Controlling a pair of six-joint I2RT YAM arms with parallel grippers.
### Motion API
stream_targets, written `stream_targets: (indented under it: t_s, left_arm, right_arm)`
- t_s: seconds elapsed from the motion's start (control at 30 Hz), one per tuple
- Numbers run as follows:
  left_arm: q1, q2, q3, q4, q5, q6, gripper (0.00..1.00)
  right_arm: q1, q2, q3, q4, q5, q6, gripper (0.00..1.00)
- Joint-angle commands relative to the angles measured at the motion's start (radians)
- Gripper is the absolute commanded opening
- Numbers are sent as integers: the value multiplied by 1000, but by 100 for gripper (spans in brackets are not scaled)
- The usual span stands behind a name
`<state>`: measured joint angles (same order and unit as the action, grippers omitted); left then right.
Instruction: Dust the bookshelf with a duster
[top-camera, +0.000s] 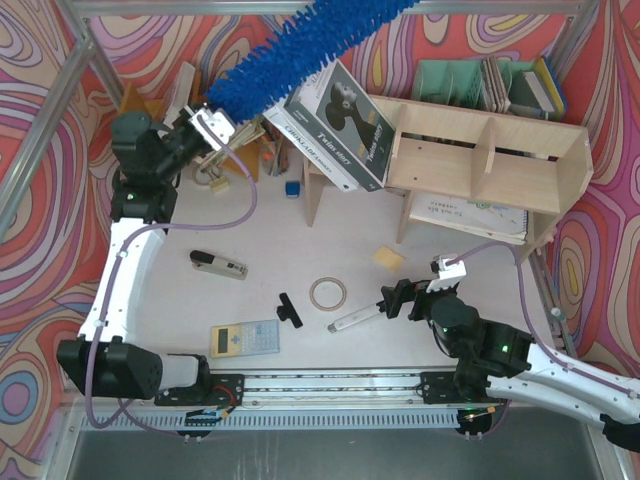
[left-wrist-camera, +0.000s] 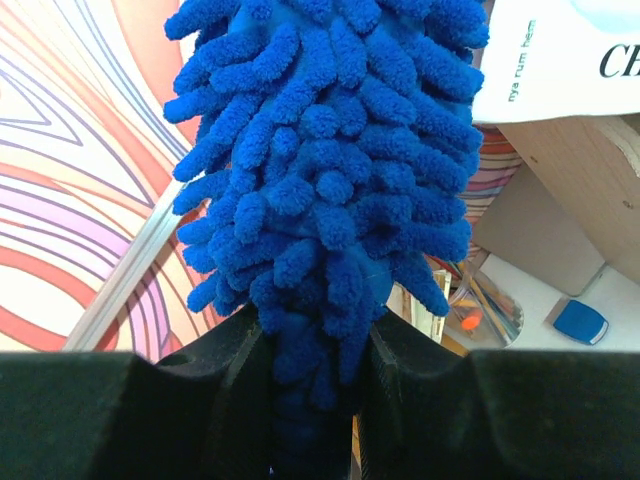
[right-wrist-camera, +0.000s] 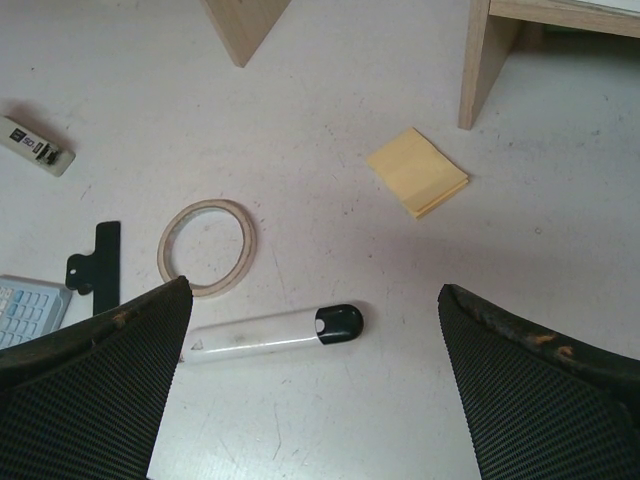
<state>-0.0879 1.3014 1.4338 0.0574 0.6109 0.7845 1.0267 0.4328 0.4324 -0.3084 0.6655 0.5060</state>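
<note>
Step in hand: presenting the duster (top-camera: 300, 55) to the bookshelf (top-camera: 490, 150). The left tool (top-camera: 212, 125) is clamped on the duster where fluff meets handle. It is held raised, its head slanting up and right above the shelf's left end and the leaning book (top-camera: 340, 125). Whether the fibres touch the wood cannot be told. The right tool (top-camera: 392, 300) is spread wide and empty, low over the marker pen (right-wrist-camera: 270, 333) on the surface (top-camera: 300, 230). In my judgement no sweep is under way; the next move calls for lowering the head onto the top board and drawing it along without toppling the book. Count: one duster, one bookshelf, two tools, one marker pen, one tape ring (top-camera: 328, 293), one yellow note pad (top-camera: 389, 258), one calculator (top-camera: 245, 339), one black clip (top-camera: 289, 309), one stapler (top-camera: 218, 264).
</note>
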Motion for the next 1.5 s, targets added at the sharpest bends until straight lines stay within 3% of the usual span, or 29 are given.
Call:
stream_targets:
  t_s: [0.0,0.53,0.8,1.03,1.17,1.47]
  left_arm:
    - [8,35,28,58,31,-9,0]
    - [13,222,128,30,-31,31,0]
    - [14,330,176,113,-157,-10,0]
    - [13,394,217,254,-390,-129,0]
    - [14,359,194,258,-459,-152,0]
    - [10,62,-8,269,-450,-242,0]
  right_arm:
    - [-1,7,15,1,26,14,98]
    - [0,32,19,1,33,20,98]
    - [-1,36,21,-2,33,24,98]
    - [0,38,22,-4,35,26,98]
    - [0,36,20,-3,37,26,99]
    - [-1,29,17,6,34,18,98]
